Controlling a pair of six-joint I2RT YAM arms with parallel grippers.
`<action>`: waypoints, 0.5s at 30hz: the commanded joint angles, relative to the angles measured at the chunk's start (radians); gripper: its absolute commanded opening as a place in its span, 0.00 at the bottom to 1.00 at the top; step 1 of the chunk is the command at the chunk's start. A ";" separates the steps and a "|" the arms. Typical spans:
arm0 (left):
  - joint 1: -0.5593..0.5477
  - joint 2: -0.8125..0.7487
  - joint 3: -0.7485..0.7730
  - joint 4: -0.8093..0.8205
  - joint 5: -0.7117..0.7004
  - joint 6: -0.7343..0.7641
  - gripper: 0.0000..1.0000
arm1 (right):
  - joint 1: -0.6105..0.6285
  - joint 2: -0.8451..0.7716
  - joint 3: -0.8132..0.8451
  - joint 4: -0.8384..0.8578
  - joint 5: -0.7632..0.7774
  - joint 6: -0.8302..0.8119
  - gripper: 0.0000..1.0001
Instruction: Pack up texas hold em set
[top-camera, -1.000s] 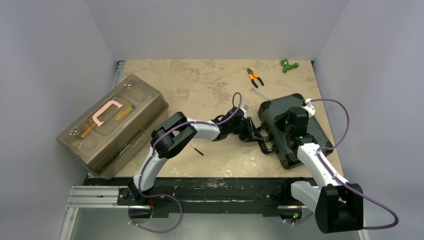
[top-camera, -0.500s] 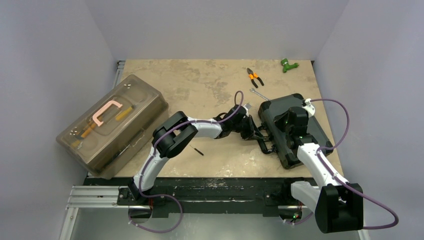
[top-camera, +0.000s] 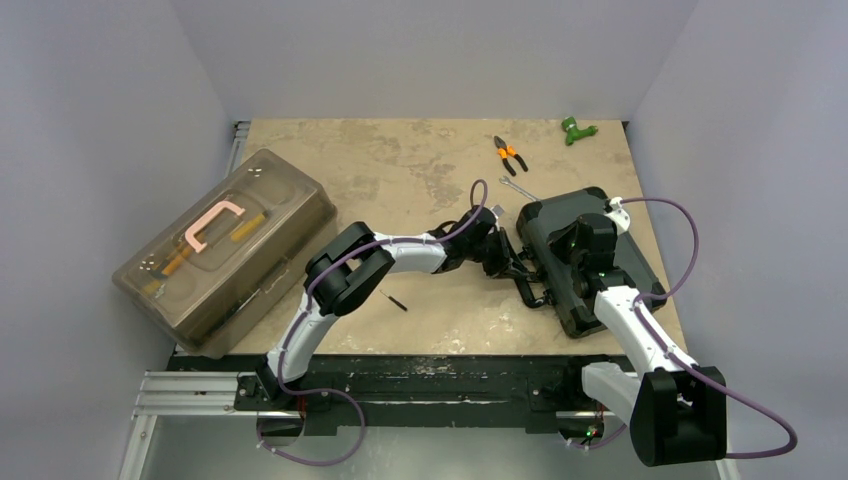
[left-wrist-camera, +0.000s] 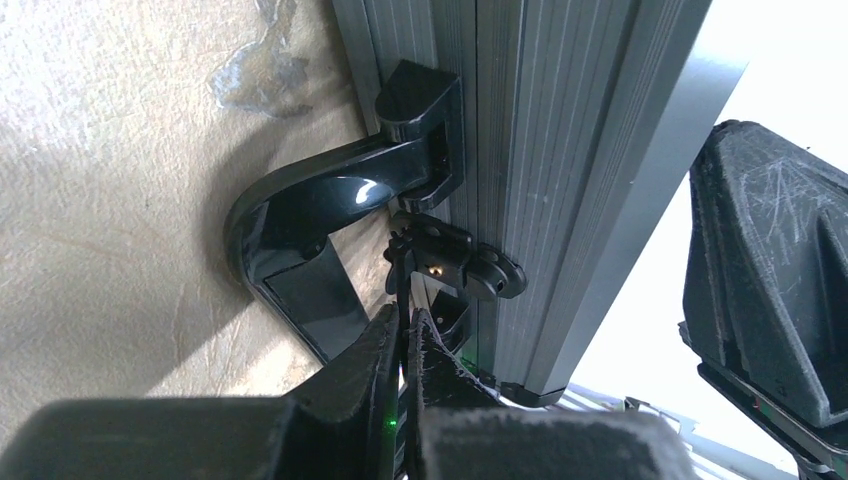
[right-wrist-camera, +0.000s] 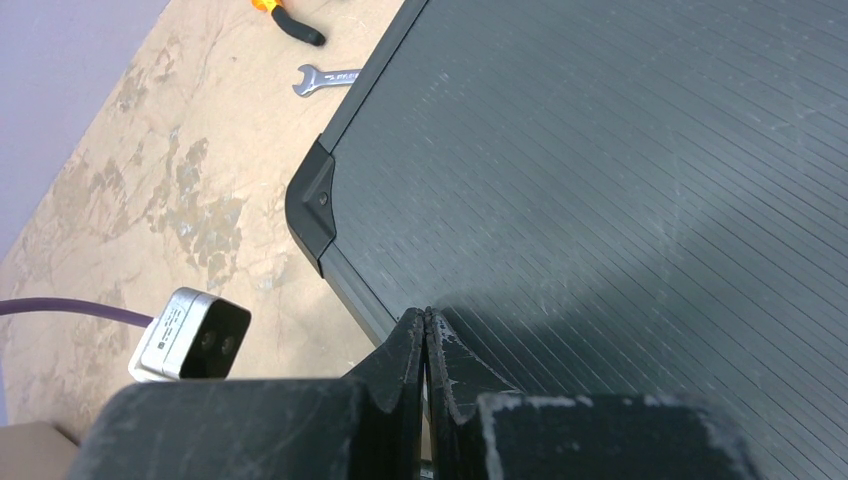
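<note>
The black hard case (top-camera: 600, 268) lies closed on the right of the table, its handle (top-camera: 530, 288) facing left. In the left wrist view my left gripper (left-wrist-camera: 407, 325) is shut on a thin black latch tab (left-wrist-camera: 455, 265) on the case's ribbed side, beside the glossy handle (left-wrist-camera: 300, 220). In the top view the left gripper (top-camera: 508, 262) is at the case's left edge. My right gripper (right-wrist-camera: 427, 318) is shut and empty, its tips on the ribbed lid (right-wrist-camera: 620, 170) near the lid's left edge; in the top view it (top-camera: 577, 243) is over the case. Chips, cards and buttons are hidden.
A large translucent brown toolbox (top-camera: 225, 250) with a pink handle lies at the left. Orange-handled pliers (top-camera: 510, 153), a small wrench (top-camera: 517, 188) and a green object (top-camera: 577, 129) lie at the back. A small black stick (top-camera: 397, 301) lies near the left arm's elbow.
My left gripper has closed and risen slightly. The right arm and the case have not visibly moved.
</note>
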 joint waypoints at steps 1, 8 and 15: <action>-0.018 -0.029 0.104 0.157 0.067 -0.030 0.01 | 0.008 0.067 -0.066 -0.251 -0.039 -0.039 0.00; -0.021 -0.013 0.142 0.153 0.080 -0.039 0.13 | 0.007 0.068 -0.066 -0.252 -0.040 -0.040 0.00; -0.021 0.033 0.187 0.187 0.109 -0.069 0.28 | 0.008 0.069 -0.066 -0.252 -0.041 -0.041 0.00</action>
